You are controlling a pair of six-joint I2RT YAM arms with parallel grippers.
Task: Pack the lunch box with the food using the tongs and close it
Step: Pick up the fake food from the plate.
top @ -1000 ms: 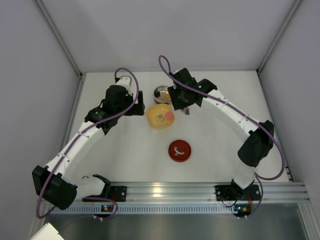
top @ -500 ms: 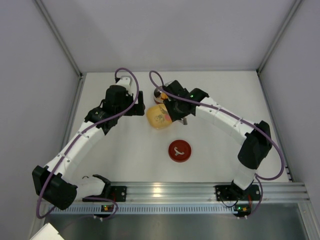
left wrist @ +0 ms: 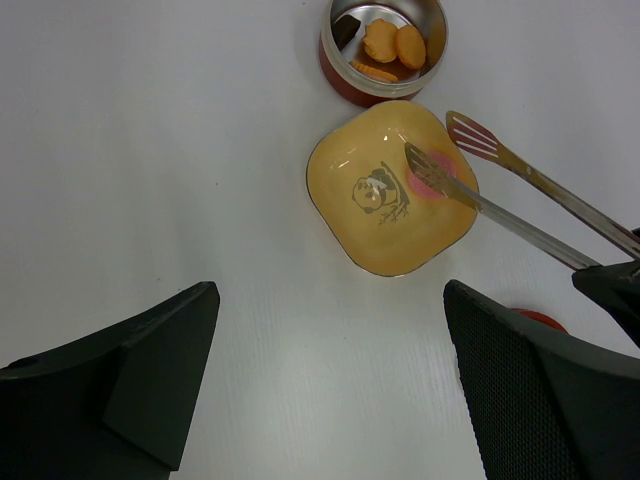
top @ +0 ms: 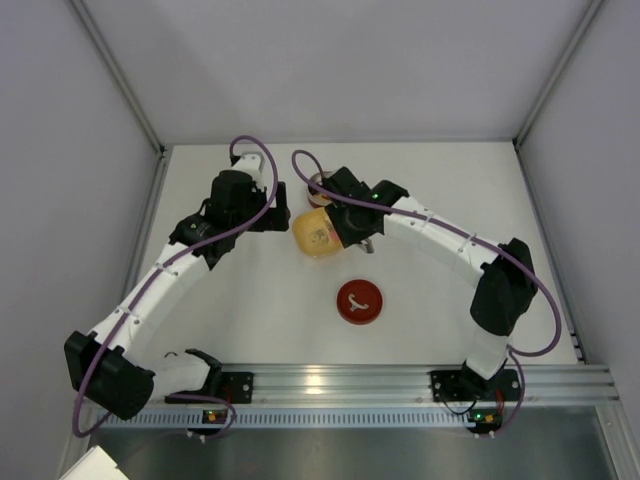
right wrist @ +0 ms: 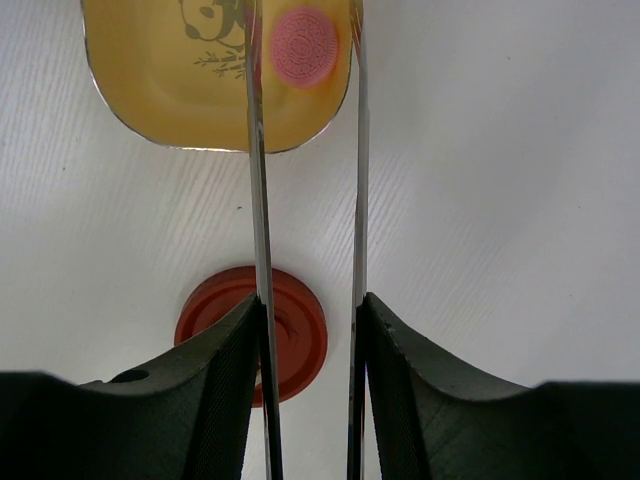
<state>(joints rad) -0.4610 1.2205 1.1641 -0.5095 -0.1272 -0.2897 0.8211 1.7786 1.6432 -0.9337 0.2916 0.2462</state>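
Over yellow dish now, off the tin: tongs in right end effector's grip, astride pink piece.

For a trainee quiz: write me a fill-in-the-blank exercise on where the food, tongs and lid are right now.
1. The right pincer is closed on the ___.
2. The pink piece lies in the ___ dish.
3. The lunch box holds orange pieces and one ___ piece.
4. The red lid lies on the ___, not on the lunch box.

Missing words: tongs; yellow; brown; table.
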